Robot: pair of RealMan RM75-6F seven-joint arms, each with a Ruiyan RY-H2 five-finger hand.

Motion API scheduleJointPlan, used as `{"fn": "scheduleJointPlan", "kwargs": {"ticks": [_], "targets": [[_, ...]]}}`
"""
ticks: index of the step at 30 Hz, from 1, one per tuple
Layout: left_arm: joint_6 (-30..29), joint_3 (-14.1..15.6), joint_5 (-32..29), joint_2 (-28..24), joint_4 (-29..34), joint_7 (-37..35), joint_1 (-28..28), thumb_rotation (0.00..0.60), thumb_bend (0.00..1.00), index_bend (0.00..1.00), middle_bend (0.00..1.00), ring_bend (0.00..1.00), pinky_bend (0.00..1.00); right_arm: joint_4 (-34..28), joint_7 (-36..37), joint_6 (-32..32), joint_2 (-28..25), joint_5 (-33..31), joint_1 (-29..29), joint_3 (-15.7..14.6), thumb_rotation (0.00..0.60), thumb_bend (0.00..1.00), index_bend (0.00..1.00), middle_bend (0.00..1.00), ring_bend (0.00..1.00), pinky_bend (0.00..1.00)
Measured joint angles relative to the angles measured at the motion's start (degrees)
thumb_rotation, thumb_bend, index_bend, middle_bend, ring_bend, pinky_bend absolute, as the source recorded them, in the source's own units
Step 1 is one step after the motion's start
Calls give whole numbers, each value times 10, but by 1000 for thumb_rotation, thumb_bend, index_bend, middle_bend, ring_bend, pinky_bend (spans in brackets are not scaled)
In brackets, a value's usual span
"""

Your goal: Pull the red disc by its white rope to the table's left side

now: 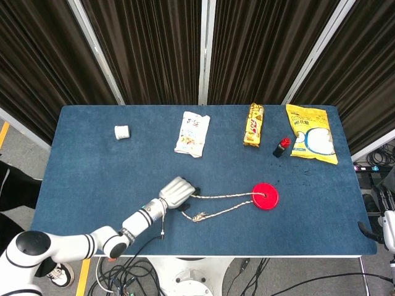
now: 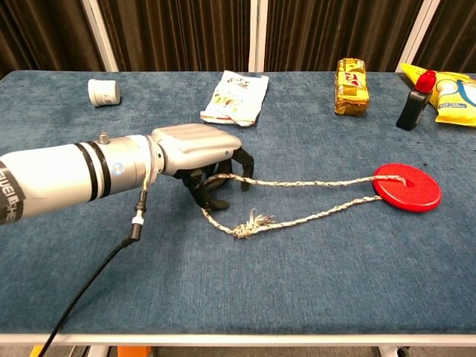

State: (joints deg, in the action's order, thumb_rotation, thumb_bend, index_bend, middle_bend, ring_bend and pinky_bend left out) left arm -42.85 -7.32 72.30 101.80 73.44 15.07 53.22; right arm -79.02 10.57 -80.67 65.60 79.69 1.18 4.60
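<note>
From the head view, the left hand [image 1: 177,193] sits low on the blue counter [image 1: 92,166] with its fingers curled down over the near bend of the white rope [image 1: 225,196], which runs right to the red disc [image 1: 265,196] lying flat right of centre, while a small white roll [image 1: 121,131], a white snack packet [image 1: 192,133], a yellow bar [image 1: 253,124], a small black and red bottle [image 1: 281,147] and a yellow bag [image 1: 311,132] line the far side. From the chest view, the left hand [image 2: 199,149] grips the white rope [image 2: 297,183] at its loop, dark fingertips [image 2: 245,165] closed around the strand against the counter [image 2: 223,297], the frayed knot lying just to its right, and both strands lead to the red disc [image 2: 407,187]; the right hand shows only in the head view, at the right edge.
</note>
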Motion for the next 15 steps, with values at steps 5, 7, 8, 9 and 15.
{"fn": "scheduleJointPlan", "kwargs": {"ticks": [5, 7, 8, 9, 15], "targets": [[-25, 1, 5, -1, 3, 6, -7, 600, 351, 689, 897, 655, 620, -4, -3, 1, -2, -1, 0, 0, 600, 160, 0, 3, 0, 0], [-40, 1, 8, -4, 7, 9, -12, 600, 352, 726, 912, 669, 632, -5, -4, 2, -3, -1, 0, 0, 600, 162, 0, 4, 0, 0], [-51, 2, 11, -7, 11, 12, -16, 600, 352, 734, 916, 670, 633, -5, -4, 2, -3, -1, 0, 0, 600, 164, 0, 5, 0, 0], [-60, 2, 12, -11, 14, 15, -20, 600, 352, 740, 919, 670, 633, -6, -4, 2, -3, -1, 0, 0, 600, 166, 0, 5, 0, 0], [-111, 10, 21, -56, 56, 42, -49, 600, 354, 766, 931, 670, 633, -11, -11, 4, -3, -2, 2, 1, 600, 176, 0, 6, 0, 0]]}}
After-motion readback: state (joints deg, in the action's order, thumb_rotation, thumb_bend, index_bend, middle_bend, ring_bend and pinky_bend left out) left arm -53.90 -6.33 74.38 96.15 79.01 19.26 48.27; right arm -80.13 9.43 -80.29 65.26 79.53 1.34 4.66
